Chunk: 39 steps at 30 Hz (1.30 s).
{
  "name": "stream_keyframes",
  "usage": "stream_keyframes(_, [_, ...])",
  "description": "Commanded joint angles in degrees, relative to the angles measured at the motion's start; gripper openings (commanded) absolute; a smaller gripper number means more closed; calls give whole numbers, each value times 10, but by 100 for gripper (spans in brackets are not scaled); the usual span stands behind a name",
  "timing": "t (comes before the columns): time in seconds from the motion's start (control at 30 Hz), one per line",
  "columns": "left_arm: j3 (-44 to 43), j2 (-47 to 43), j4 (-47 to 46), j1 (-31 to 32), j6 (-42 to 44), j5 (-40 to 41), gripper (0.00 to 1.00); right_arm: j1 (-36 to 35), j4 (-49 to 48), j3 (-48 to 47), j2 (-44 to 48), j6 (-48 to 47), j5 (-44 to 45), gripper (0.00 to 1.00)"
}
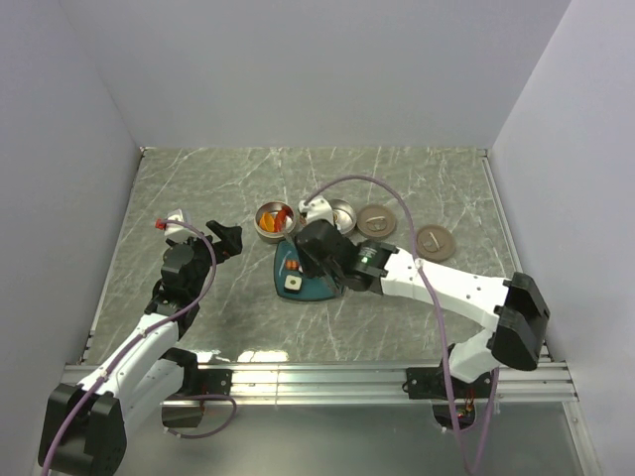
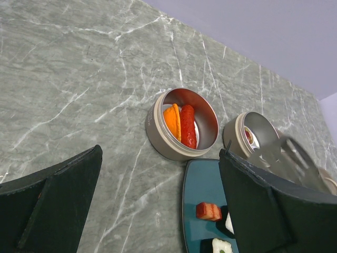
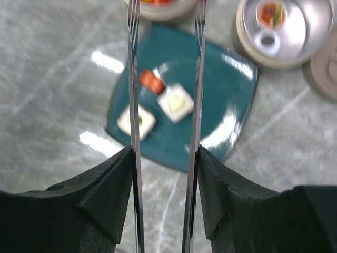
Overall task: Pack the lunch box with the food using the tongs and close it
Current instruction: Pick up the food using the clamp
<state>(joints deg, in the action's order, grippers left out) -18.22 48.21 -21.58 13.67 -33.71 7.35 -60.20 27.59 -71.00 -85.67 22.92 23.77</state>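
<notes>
My right gripper (image 3: 165, 158) is shut on the tongs (image 3: 133, 79), whose two silvery arms run forward above the teal plate (image 3: 226, 89). On the plate lie a red-brown piece (image 3: 151, 81) and two white blocks (image 3: 177, 101) (image 3: 136, 120). A round lunch box tin (image 2: 158, 138) behind the plate holds an orange piece (image 2: 172, 121) and a red elongated piece (image 2: 188, 126). A second tin (image 3: 303, 31) holds a small cup of food (image 3: 270, 13). To the left of the plate my left gripper (image 2: 160, 158) is open over bare table, with nothing between its fingers.
Two round lids (image 1: 377, 220) (image 1: 435, 241) lie flat to the right of the tins. White walls close off the table at the back and both sides. The right arm (image 1: 437, 283) stretches across the right half of the table towards the plate (image 1: 319, 289).
</notes>
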Motion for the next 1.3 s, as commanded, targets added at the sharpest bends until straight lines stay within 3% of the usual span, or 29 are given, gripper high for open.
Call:
stream_keyframes(0.0, [-5, -6, -23, -2, -4, -9, 99, -18, -19, 46, 45, 55, 29, 57])
stream_keyframes(0.43, [-6, -1, -22, -2, -5, -10, 100, -54, -11, 155, 80, 133, 44, 60])
stream_keyframes(1.27, [-5, 0, -26, -2, -5, -12, 99, -60, -1, 155, 28, 155, 22, 60])
